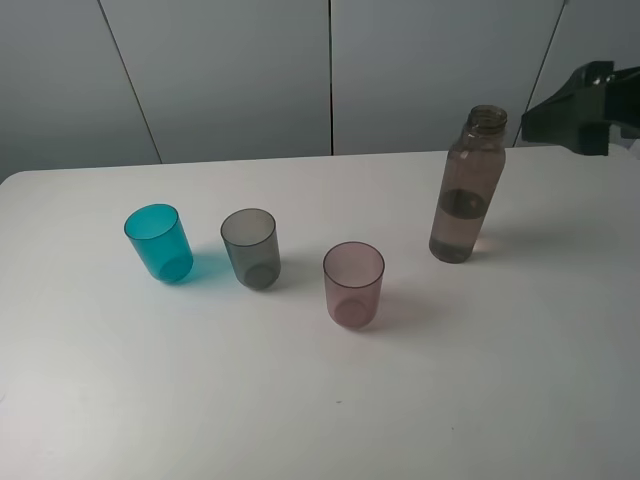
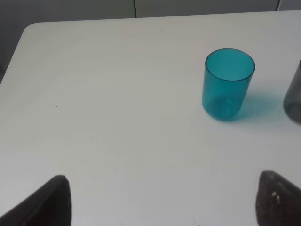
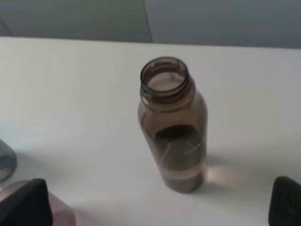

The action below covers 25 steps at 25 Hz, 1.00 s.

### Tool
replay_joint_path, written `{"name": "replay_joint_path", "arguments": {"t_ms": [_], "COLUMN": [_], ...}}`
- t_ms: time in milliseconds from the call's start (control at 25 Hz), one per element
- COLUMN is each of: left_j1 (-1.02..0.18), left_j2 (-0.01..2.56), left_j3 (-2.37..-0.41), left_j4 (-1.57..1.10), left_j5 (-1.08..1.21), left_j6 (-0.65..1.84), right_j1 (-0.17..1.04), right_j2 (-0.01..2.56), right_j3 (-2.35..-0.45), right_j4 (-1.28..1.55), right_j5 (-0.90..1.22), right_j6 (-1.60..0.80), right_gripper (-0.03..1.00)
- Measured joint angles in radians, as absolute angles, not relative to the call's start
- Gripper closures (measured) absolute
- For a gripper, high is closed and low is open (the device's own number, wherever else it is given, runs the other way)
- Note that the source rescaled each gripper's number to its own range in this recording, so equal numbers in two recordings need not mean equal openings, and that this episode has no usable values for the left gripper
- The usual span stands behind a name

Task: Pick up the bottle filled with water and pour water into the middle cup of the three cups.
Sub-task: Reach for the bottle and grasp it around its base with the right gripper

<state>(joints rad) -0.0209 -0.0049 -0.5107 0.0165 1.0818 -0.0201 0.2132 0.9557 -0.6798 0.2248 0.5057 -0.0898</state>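
The bottle (image 1: 467, 185) stands upright and uncapped on the white table (image 1: 500, 380), right of centre, with water in its lower half. It also shows in the right wrist view (image 3: 174, 127). The three cups stand in a slanting row: teal-blue (image 1: 158, 242), the smoky grey middle cup (image 1: 250, 247), and pinkish-mauve (image 1: 353, 283). My right gripper (image 1: 562, 115) hovers open and empty, up and to the right of the bottle's neck, with its fingertips (image 3: 287, 202) spread wide. My left gripper (image 2: 164, 209) is open and empty, high over the table, short of the teal-blue cup (image 2: 228, 84).
The middle cup's edge (image 2: 294, 96) shows beside the teal-blue cup in the left wrist view. In the right wrist view the pinkish-mauve cup (image 3: 63, 214) and grey cup (image 3: 5, 162) sit at the frame edge. Grey wall panels (image 1: 330, 70) stand behind the table's far edge.
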Motion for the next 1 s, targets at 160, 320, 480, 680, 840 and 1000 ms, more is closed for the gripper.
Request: {"name": "replay_joint_path", "arguments": {"t_ms": [160, 320, 480, 680, 840, 1000], "left_j1": [-0.021, -0.021, -0.021, -0.021, -0.021, -0.021], "left_j2": [-0.005, -0.005, -0.005, -0.005, -0.005, -0.005], "left_j3": [-0.511, -0.511, -0.511, -0.511, -0.511, -0.511], "left_j4": [0.017, 0.017, 0.017, 0.017, 0.017, 0.017], "left_j5": [1.082, 1.082, 1.082, 1.082, 1.082, 1.082], "left_j6": [-0.020, -0.020, -0.020, -0.020, -0.020, -0.020], "right_j1": [0.218, 0.225, 0.244, 0.248, 0.248, 0.248], "right_j2": [1.063, 1.147, 1.187, 1.191, 1.193, 1.193], "right_j3": [-0.680, -0.680, -0.652, -0.519, -0.424, -0.369], "right_j4": [0.226, 0.226, 0.225, 0.209, 0.194, 0.150], "right_j5": [0.506, 0.506, 0.466, 0.303, 0.131, -0.014], "right_j6": [-0.090, -0.117, -0.149, -0.167, -0.169, -0.169], "right_gripper": [-0.03, -0.03, -0.03, -0.03, -0.03, -0.03]}}
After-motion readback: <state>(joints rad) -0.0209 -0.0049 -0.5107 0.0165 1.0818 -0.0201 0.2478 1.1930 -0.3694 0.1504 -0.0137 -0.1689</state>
